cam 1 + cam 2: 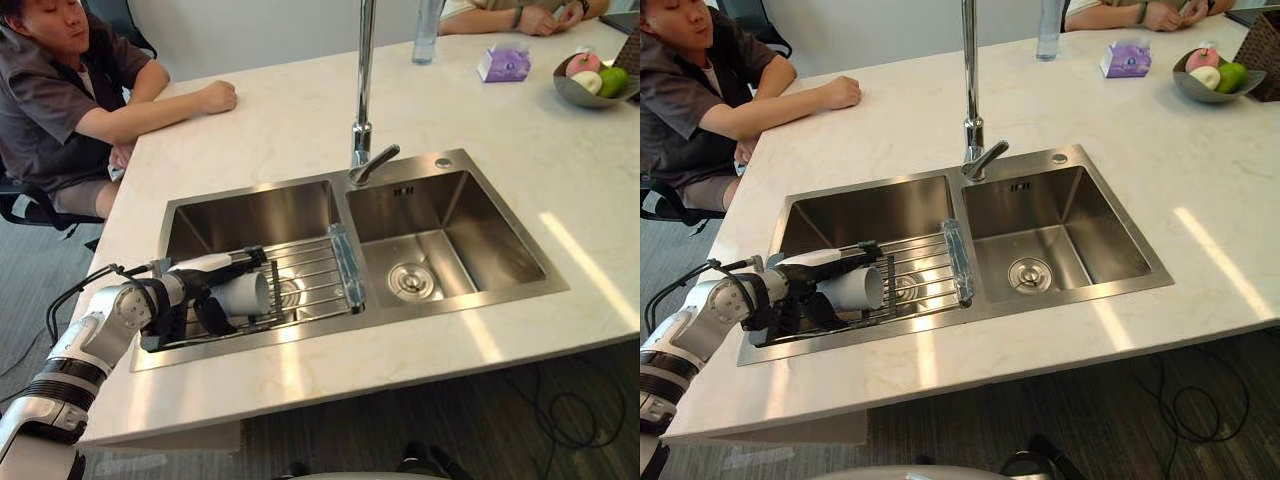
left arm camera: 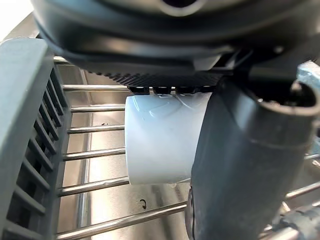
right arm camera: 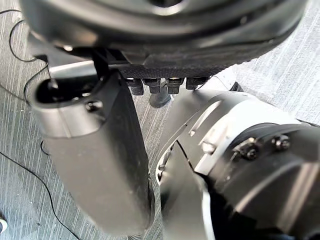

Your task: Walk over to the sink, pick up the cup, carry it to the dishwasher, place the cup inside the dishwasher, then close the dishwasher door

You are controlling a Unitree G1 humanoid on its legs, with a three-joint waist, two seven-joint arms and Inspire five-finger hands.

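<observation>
Far at 10 o'clock in the head view, a person point(image 1: 60, 110) sits with one arm lying on the white counter point(image 1: 290, 110).

At 8 o'clock, the robot's left hand point(image 1: 180, 295) is down in the left bowl of the sink point(image 1: 250, 215). It is open around the white cup point(image 1: 245, 293). The thumb point(image 2: 240, 165) lies on one side of the cup and the fingers point(image 2: 160, 91) on the other side, so the cup is between them. The cup lies on its side on a wire rack point(image 1: 310, 270), with its open end pointing to 3 o'clock.

Just past the middle, toward 12 o'clock, a tall shiny tap point(image 1: 362, 90) stands behind the sink. The right bowl of the sink has a round drain point(image 1: 410, 280) in its floor, at 5 o'clock from the tap.

At 1 o'clock stands a clear bottle point(image 1: 427, 30). Near it, toward 2 o'clock, lie a small purple pack point(image 1: 505, 64) and a grey bowl point(image 1: 585, 92) with fruit in it. Another person's hands point(image 1: 540, 18) rest on the counter above them.

The right hand point(image 3: 95, 150) hangs over the grey floor. It is open.
</observation>
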